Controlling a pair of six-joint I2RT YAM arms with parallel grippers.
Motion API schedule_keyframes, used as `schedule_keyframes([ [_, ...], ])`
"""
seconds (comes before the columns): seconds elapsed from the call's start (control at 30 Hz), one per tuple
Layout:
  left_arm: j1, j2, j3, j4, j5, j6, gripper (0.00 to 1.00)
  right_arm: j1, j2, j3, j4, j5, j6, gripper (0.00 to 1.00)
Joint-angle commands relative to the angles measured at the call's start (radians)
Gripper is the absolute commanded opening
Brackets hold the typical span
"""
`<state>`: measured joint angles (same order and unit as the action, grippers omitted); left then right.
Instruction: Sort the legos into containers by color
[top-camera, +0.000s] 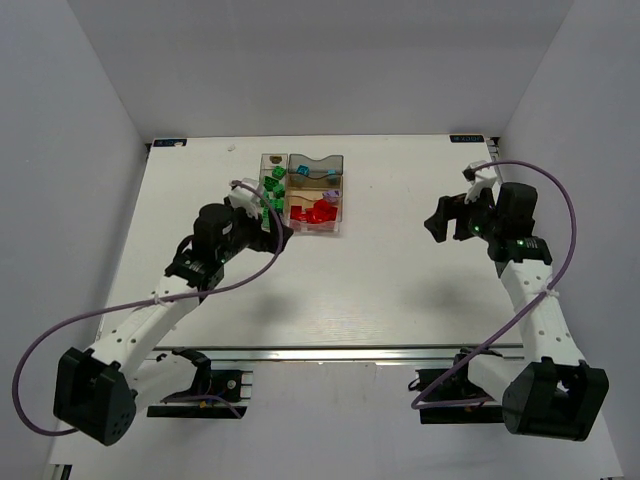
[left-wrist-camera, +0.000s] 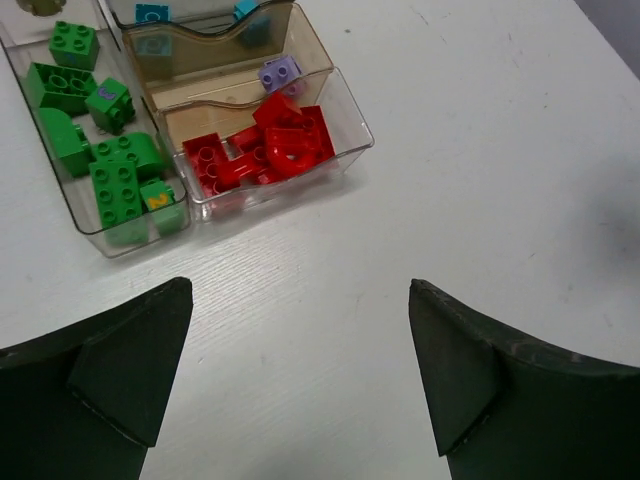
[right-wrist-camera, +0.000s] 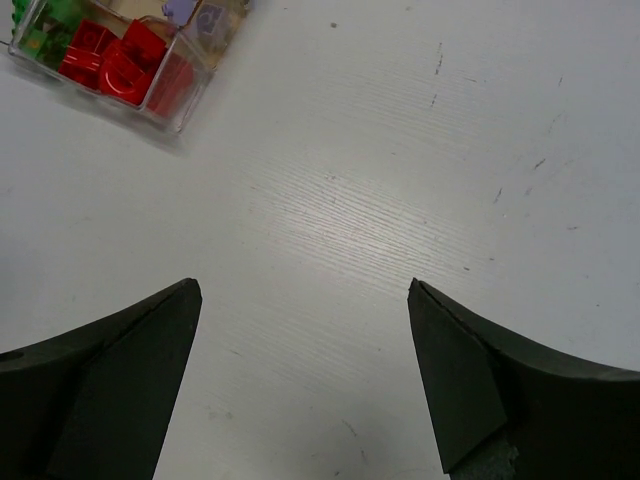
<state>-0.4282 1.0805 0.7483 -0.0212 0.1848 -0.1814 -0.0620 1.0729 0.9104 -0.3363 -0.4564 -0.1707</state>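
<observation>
The clear brown-tinted organizer tray stands at the back middle of the table and shows in the left wrist view too. Green legos fill its long narrow compartment. Red legos lie in the nearest wide compartment, a lilac lego in the one behind, and light blue legos in the farthest. My left gripper is open and empty over bare table just in front of the tray. My right gripper is open and empty over bare table, far right of the tray.
The white table is walled on the left, back and right. A small brown round thing lies at the far end of the long compartment. Purple cables trail from both arms.
</observation>
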Motion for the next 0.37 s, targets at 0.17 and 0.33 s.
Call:
schedule_keyframes([
  [0.17,-0.009,-0.195,-0.029,-0.002,-0.067,0.079,0.98,0.005,-0.082,-0.142,0.230,0.039,0.272,0.89],
  [0.33,-0.009,-0.205,-0.030,0.004,-0.045,0.076,0.98,-0.001,-0.113,-0.180,0.247,0.044,0.240,0.90],
])
